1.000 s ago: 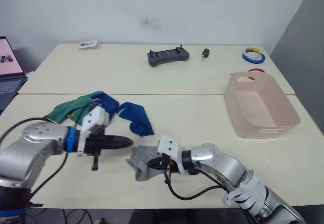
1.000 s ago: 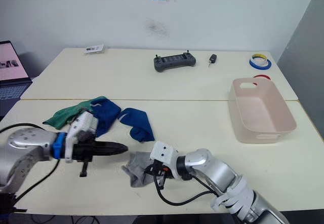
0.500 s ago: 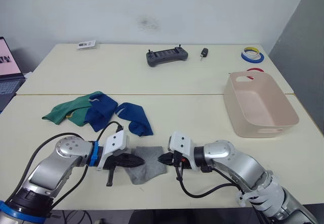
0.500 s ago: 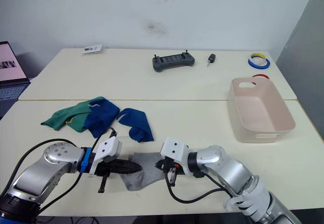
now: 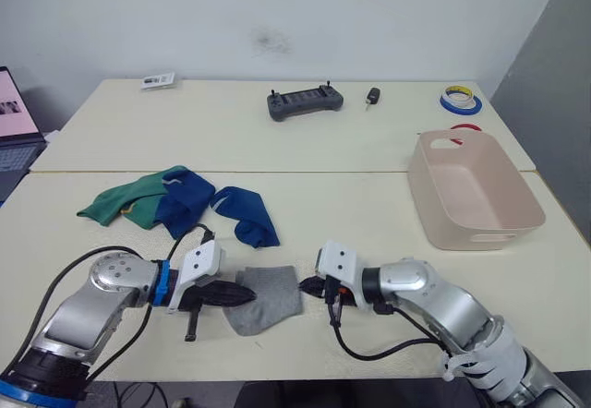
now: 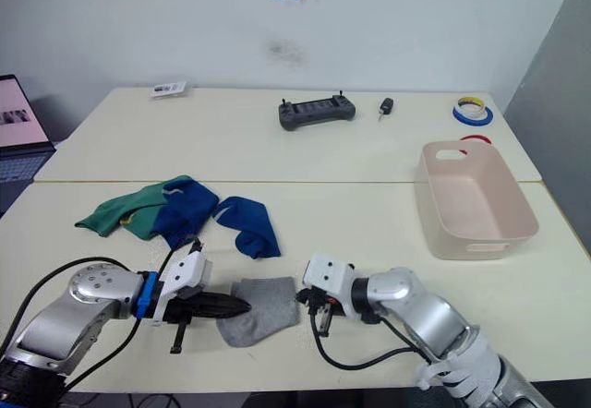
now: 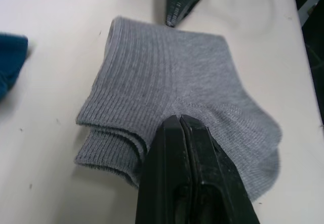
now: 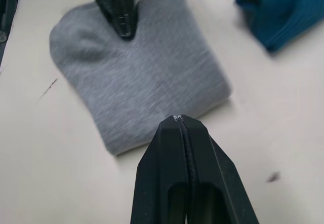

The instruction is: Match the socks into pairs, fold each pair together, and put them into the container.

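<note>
I see the grey socks [image 5: 266, 298] stacked flat on the near table [image 5: 369, 214], between my two grippers. My left gripper [image 7: 180, 124] has its fingers pressed together, tips resting on the socks' left edge; whether any fabric is pinched I cannot tell. My right gripper [image 8: 179, 120] is likewise closed, empty, just beside the socks' right edge. A blue sock [image 5: 247, 213] lies further back; another blue one [image 5: 185, 198] partly covers the green socks [image 5: 122, 199] to its left. The pink container [image 5: 474, 190] stands well apart at the right.
</note>
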